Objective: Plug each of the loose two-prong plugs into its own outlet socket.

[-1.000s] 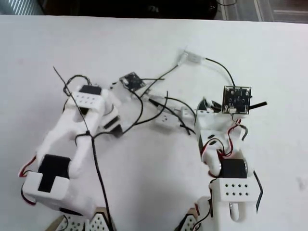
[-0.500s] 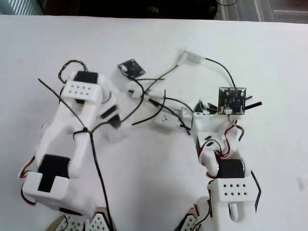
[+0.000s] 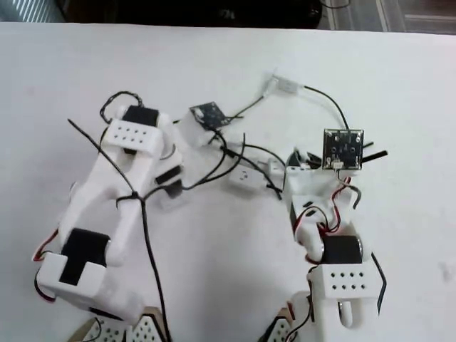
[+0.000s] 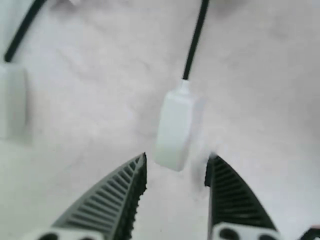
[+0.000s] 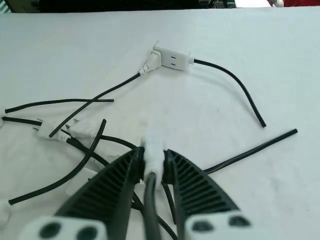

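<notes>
My right gripper (image 5: 153, 159) is shut on a white two-prong plug (image 5: 152, 143) whose black cord runs back between the fingers. In the high view this gripper (image 3: 276, 169) sits mid-table among tangled cords. Farther off lies a white outlet socket (image 5: 173, 59) with a plug (image 5: 149, 64) seated in its end. Two loose plugs (image 5: 50, 132) lie side by side. My left gripper (image 4: 175, 165) is open just above the table. A white rectangular cord end (image 4: 173, 127) with a black cord lies just ahead of its fingertips, its near end between them.
Black cords (image 3: 214, 164) cross the middle of the white table (image 3: 399, 85) between the two arms. Another white socket block (image 3: 242, 178) lies among them. A second white block (image 4: 11, 102) lies to one side of the left gripper.
The left arm swung toward the table's far side, then back toward the centre cords. The right arm shifted slightly left and kept its hold on the plug.
</notes>
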Controlling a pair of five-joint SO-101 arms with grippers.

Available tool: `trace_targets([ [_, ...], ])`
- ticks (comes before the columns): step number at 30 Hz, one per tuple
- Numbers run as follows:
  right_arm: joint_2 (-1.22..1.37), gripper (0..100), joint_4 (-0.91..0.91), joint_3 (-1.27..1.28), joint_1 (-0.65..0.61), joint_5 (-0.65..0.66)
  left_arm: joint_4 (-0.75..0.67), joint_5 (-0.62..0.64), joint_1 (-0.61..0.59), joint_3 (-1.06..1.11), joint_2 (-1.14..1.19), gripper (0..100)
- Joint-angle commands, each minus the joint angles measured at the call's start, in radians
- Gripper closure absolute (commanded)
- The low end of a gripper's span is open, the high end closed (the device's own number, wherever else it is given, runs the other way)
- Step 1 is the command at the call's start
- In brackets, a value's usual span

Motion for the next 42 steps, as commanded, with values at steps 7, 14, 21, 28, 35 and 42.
trace_targets([
  [7,-0.012,98.1,-0.018,-0.011,-0.005,0.0,-0.278,-0.018,-0.117,0.061,0.09,74],
  [14,-0.012,98.1,-0.018,-0.009,-0.005,0.0,-0.241,-0.011,-0.15,-0.032,0.128,74],
  [21,-0.012,98.1,-0.018,-0.009,-0.005,0.0,-0.091,-0.011,-0.14,-0.092,0.018,74],
  [28,-0.012,98.1,-0.018,-0.009,-0.005,0.0,-0.031,-0.02,-0.056,0.035,-0.186,74],
  [35,-0.012,98.1,-0.018,-0.009,-0.005,0.0,-0.279,-0.02,-0.015,0.272,-0.232,73],
  [42,-0.012,98.1,-0.018,-0.008,-0.005,0.0,-0.367,-0.018,-0.064,0.233,-0.085,70],
])
